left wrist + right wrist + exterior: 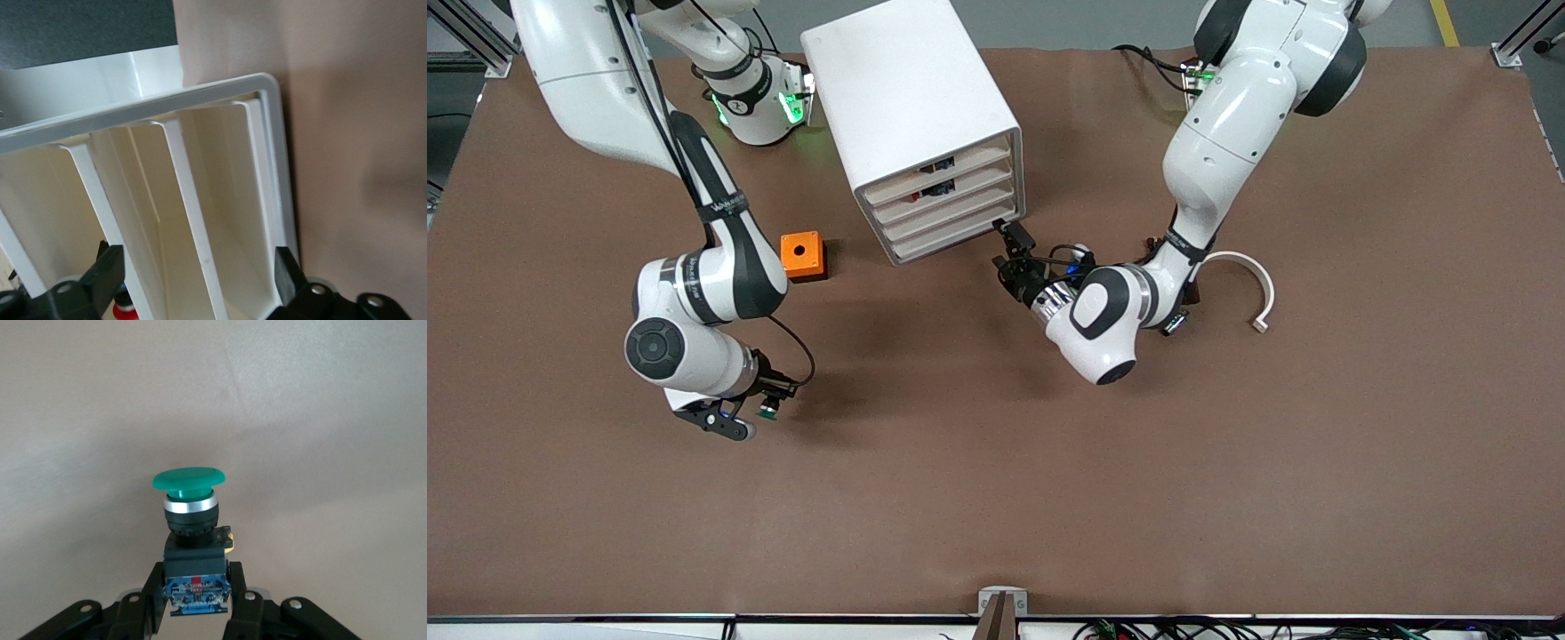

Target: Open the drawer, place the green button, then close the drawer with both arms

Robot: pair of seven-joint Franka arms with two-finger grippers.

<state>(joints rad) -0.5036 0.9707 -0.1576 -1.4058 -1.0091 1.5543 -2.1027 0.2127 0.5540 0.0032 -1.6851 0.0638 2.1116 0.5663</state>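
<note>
Front view, button (189, 520) mostly hidden by right arm's jaws

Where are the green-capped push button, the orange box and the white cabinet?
Green-capped push button (189, 479): right wrist view, on its cap.
Orange box with round hole (801, 253): front view, top face.
White drawer cabinet (898, 84): front view, top panel.

The black band on the right arm (725, 209) carries white lettering, too small to read. The base of the right arm (738, 105) shows a small dark mark on its band, also illegible. No other text, label or number is legible.
</note>
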